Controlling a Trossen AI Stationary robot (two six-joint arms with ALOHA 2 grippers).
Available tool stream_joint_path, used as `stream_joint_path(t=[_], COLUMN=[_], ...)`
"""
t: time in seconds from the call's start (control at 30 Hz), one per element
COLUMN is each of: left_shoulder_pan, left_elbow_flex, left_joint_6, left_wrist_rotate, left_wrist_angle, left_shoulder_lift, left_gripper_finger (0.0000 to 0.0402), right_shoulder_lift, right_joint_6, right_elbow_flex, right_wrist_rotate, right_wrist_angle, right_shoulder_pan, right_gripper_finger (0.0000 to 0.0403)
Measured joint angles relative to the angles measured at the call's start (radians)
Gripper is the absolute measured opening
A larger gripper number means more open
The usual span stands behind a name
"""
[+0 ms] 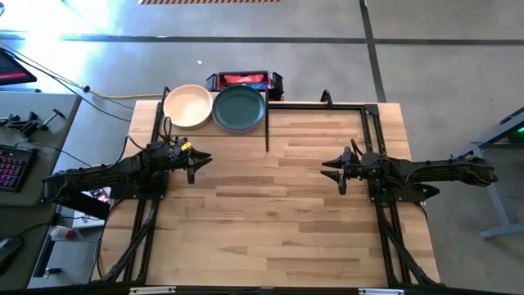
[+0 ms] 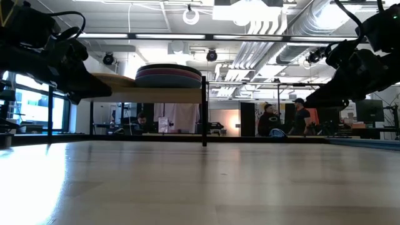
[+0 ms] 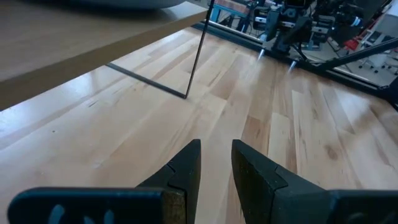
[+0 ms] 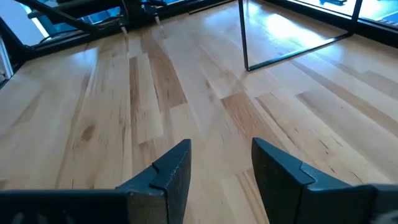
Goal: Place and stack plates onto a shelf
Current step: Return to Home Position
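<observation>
Plates (image 2: pixel 169 75) sit in two stacks side by side on the shelf (image 2: pixel 156 95), which stands at the far left corner of the table (image 1: pixel 270 221). From above, a peach plate (image 1: pixel 187 106) tops the stack nearer the corner. A dark teal plate (image 1: pixel 239 108) tops the one beside it, close to the shelf's thin black leg (image 1: pixel 267 135). From table height, one stack shows as layered rims above the edge of the board; the other shows beside an arm.

The left gripper (image 1: pixel 196 164) hovers above the table on its left side, just in front of the shelf and pointing toward the middle. Its fingers (image 3: pixel 186 165) stand only a narrow gap apart, with nothing between them but bare wood below.

The right gripper (image 1: pixel 336 170) hovers over the right side of the table, well apart from the shelf and facing the left one. Its fingers (image 4: pixel 280 168) are spread wider and hold nothing.

The table between the two grippers carries no plates — all the plates in view are up on the shelf. A red box (image 1: pixel 243 80) lies on the floor just beyond the table's far edge, behind the shelf. Two people (image 2: pixel 284 119) stand far back in the room.
</observation>
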Motion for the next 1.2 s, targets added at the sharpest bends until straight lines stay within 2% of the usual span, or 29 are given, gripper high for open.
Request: stream_joint_path(t=[0.17,0.4,0.77,1.03,1.2], left_shoulder_pan=[-0.007,-0.053,-0.129,-0.183,-0.191], left_elbow_flex=[0.000,0.000,0.001,0.001,0.001], left_joint_6=[0.000,0.000,0.000,0.000,0.000], left_wrist_rotate=[-0.003,-0.003,-0.003,-0.001,0.000], left_wrist_angle=[0.000,0.000,0.001,0.001,0.000], left_shoulder_lift=[-0.014,-0.140,-0.301,-0.301,-0.301], left_gripper_finger=[0.0078,0.0078,0.0078,0.0078,0.0078], right_shoulder_lift=[0.000,-0.034,-0.301,-0.420,-0.415], right_joint_6=[0.000,0.000,0.000,0.000,0.000], right_elbow_flex=[0.000,0.000,0.000,-0.001,-0.001], right_wrist_rotate=[-0.001,-0.001,-0.001,-0.001,-0.001], right_wrist_angle=[0.000,-0.032,-0.034,-0.034,-0.034], right_shoulder_pan=[0.000,0.000,0.000,0.000,0.000], right_gripper_finger=[0.0151,0.0151,0.0151,0.0151,0.0151])
